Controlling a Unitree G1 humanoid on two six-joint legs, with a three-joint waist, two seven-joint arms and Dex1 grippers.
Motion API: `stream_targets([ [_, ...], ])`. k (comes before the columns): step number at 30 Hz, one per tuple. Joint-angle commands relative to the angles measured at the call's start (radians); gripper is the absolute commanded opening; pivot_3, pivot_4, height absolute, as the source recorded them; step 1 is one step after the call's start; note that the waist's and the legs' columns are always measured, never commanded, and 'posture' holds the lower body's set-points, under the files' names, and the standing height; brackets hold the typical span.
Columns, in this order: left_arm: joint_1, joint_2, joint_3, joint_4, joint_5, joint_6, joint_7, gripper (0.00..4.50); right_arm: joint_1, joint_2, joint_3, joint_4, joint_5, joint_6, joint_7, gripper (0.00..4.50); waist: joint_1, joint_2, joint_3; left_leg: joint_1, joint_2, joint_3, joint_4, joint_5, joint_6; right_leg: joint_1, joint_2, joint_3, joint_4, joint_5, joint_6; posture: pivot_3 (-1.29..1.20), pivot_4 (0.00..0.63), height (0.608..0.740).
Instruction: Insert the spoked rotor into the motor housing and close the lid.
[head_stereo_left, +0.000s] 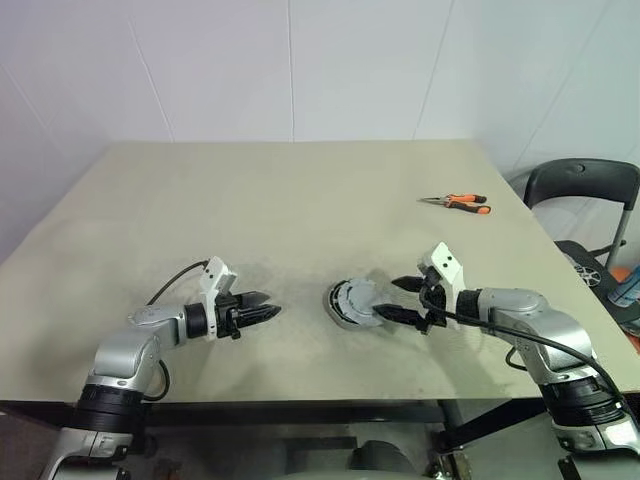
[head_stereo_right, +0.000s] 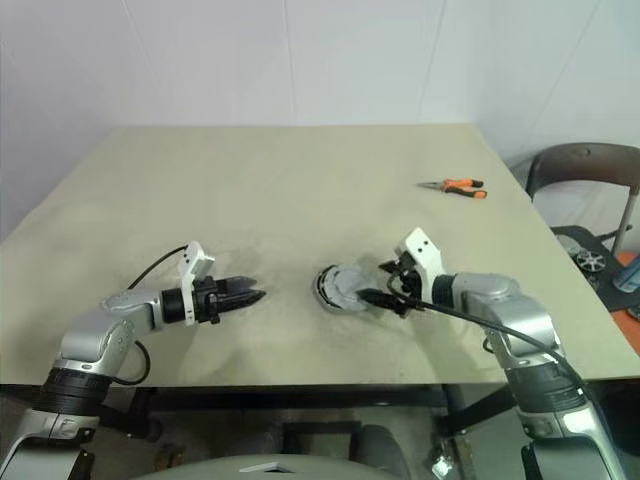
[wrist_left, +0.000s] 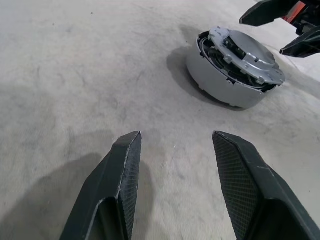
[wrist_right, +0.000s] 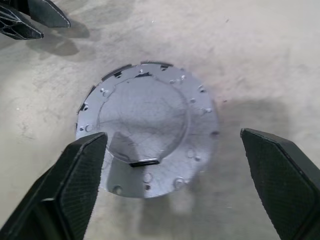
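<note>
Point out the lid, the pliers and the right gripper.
lid (wrist_right: 145, 125): right wrist view, flat grey centre.
pliers (head_stereo_left: 462, 203): left eye view, orange handles.
right gripper (head_stereo_left: 398, 299): left eye view, midway between open fingertips.

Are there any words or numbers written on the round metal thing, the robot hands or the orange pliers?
None can be read.
lid: bare grey metal, no writing.
right gripper and left gripper: plain black fingers.
pliers: too small to tell.

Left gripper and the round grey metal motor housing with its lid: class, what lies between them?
Only bare beige tabletop separates the left gripper from the housing, per the left wrist view.
</note>
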Motion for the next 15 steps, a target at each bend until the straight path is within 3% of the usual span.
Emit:
stream_targets([
  [1, -0.005, 0.007, 0.015, -0.04, -0.015, -0.001, -0.002, 2.41, -0.013, 0.031, 0.017, -0.041, 0.004, 0.002, -0.02, 4.48, -0.001, 0.0, 0.0, 0.0, 0.0, 0.0, 0.0, 0.0, 0.0, 0.0, 0.0, 0.0, 0.0, 0.0, 0.0, 0.0, 0.0, 0.74],
  [15, 0.008, 0.004, 0.025, -0.059, -0.024, 0.016, 0.004, 2.41, -0.011, 0.093, 0.126, -0.028, -0.096, -0.093, -0.062, 4.48, -0.025, 0.0, 0.0, 0.001, 0.0, 0.0, 0.0, 0.0, 0.0, 0.001, 0.0, 0.0, 0.001, 0.0, 0.0, 0.0, 0.0, 0.74],
])
